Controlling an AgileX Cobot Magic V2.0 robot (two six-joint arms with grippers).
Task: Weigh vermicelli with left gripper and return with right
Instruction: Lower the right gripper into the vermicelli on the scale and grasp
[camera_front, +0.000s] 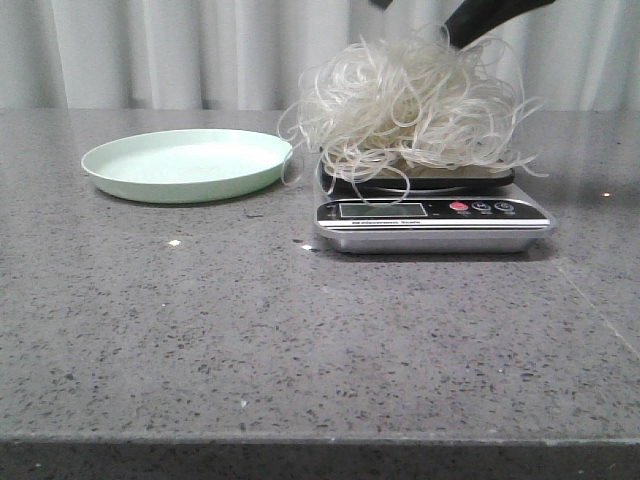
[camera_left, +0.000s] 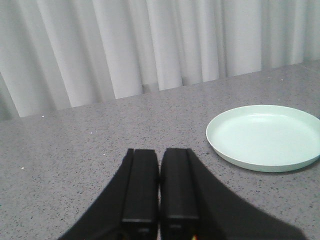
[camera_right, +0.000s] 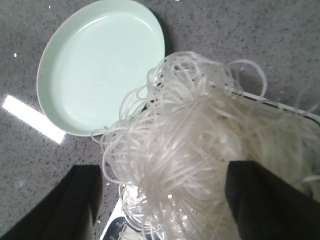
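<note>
The vermicelli (camera_front: 415, 100), a fluffy whitish tangle, rests on the digital scale (camera_front: 432, 215) right of centre. In the right wrist view the vermicelli (camera_right: 195, 150) fills the space between the fingers. My right gripper (camera_right: 162, 205) is open, with one black finger (camera_right: 82, 200) on each side of the tangle. In the front view only a piece of the right arm (camera_front: 490, 18) shows above and behind the noodles. My left gripper (camera_left: 160, 155) is shut and empty, low over the bare table, and out of the front view.
The pale green plate (camera_front: 187, 163) stands empty left of the scale; it also shows in the left wrist view (camera_left: 265, 137) and the right wrist view (camera_right: 100, 65). White curtains hang behind the grey speckled table (camera_front: 300, 340).
</note>
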